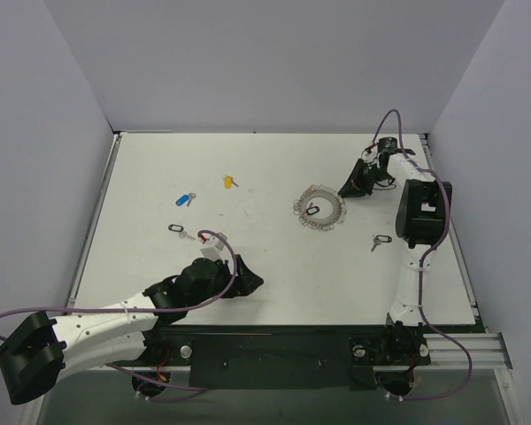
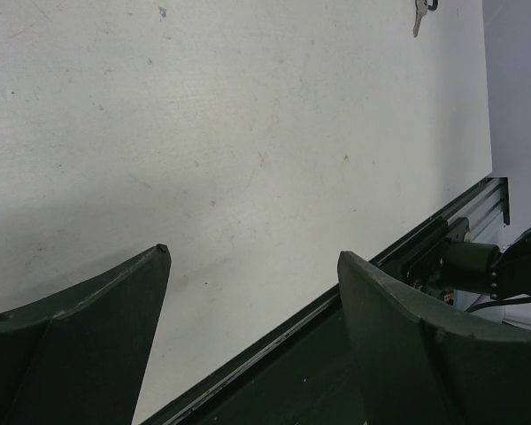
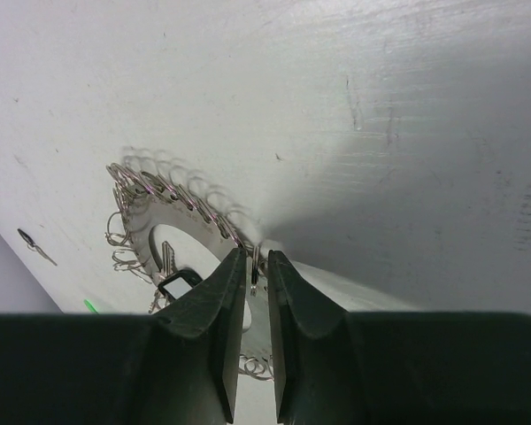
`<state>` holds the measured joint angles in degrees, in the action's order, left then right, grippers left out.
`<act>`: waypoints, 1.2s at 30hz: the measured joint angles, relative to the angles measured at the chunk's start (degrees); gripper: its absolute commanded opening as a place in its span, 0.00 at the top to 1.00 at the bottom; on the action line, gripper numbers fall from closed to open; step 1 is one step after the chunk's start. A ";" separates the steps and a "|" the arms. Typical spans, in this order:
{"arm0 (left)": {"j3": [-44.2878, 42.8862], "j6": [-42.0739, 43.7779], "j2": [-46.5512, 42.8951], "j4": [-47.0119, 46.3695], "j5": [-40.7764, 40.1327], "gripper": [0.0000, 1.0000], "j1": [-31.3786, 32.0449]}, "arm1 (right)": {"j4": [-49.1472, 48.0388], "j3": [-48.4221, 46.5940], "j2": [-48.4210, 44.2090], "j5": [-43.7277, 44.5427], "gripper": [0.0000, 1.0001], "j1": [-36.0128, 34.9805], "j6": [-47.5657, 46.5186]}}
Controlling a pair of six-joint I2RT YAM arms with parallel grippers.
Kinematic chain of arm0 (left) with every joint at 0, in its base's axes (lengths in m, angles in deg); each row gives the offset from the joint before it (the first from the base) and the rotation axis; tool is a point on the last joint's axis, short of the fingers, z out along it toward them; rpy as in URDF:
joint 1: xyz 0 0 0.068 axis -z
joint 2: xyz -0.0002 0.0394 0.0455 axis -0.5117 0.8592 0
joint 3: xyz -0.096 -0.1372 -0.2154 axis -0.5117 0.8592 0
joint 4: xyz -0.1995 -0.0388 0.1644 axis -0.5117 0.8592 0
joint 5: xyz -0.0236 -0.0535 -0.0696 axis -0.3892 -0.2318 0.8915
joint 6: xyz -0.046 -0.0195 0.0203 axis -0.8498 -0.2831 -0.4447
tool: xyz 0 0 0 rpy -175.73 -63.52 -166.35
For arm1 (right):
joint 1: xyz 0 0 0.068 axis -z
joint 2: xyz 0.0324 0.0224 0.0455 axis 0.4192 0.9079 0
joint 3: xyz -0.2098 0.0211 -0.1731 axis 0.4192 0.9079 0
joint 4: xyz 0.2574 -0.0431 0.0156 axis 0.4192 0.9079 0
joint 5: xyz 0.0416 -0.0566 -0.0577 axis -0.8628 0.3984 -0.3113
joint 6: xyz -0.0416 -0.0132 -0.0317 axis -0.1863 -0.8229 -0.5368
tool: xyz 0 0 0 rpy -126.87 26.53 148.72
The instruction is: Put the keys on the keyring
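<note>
Wrist view alone shows right gripper (image 3: 258,266) pinching keyring (image 3: 173,197).

Six keys are lying on the bench (image 1: 283,274): one black key (image 1: 179,229) toward the left edge, a second black key (image 1: 378,241) toward the right edge, a third black key (image 1: 312,211) inside the single keyring (image 1: 334,208), one blue key (image 1: 186,199), one yellow key (image 1: 228,182) and one green key (image 3: 88,305).

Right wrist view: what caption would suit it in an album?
Right gripper pinches the rim of the lacy silver keyring on the white table; a black-capped key lies inside it.
</note>
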<state>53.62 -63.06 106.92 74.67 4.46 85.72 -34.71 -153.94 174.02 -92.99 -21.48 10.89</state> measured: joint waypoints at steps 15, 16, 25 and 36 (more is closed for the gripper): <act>0.00 -0.55 0.00 0.00 0.02 0.13 0.00 | 0.55 0.00 0.00 0.52 0.91 -0.72 -0.33; 0.00 -0.57 0.00 0.00 0.00 0.13 0.00 | 0.57 0.00 0.00 0.55 0.90 -0.74 -0.39; 0.00 -0.98 0.00 0.00 0.02 0.13 0.00 | 0.83 0.00 0.00 0.57 0.87 -0.72 -0.70; 0.00 -1.05 0.00 0.00 0.04 0.14 0.00 | 0.85 0.00 0.00 0.52 0.90 -0.72 -0.74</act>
<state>53.62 -64.11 106.92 74.67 4.50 85.72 -33.85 -153.94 174.02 -92.47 -22.20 10.15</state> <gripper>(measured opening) 0.864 0.120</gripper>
